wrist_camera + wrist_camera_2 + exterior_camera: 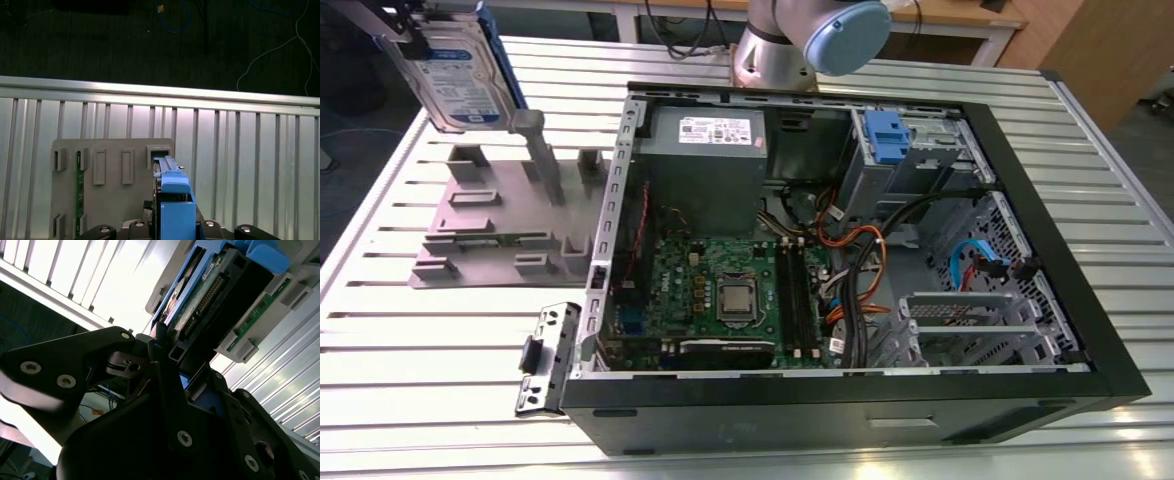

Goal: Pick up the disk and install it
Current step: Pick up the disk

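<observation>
Gripper [174,225] tight on the disk [460,80], long axis near vertical, over grey stand [487,215].

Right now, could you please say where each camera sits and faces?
Exterior view: off the arm, looking down at the computer case and grey stand; an arm joint shows.
Second wrist view: beside the tool, looking along its fingers at the disk.
First wrist view: on the wrist, looking down past the disk at the stand; tool shows.
All share the disk.

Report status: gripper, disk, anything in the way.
Gripper shut on the disk. Disk upright, held above the grey stand, outside the open computer case. Stand's tall post close under it.
</observation>
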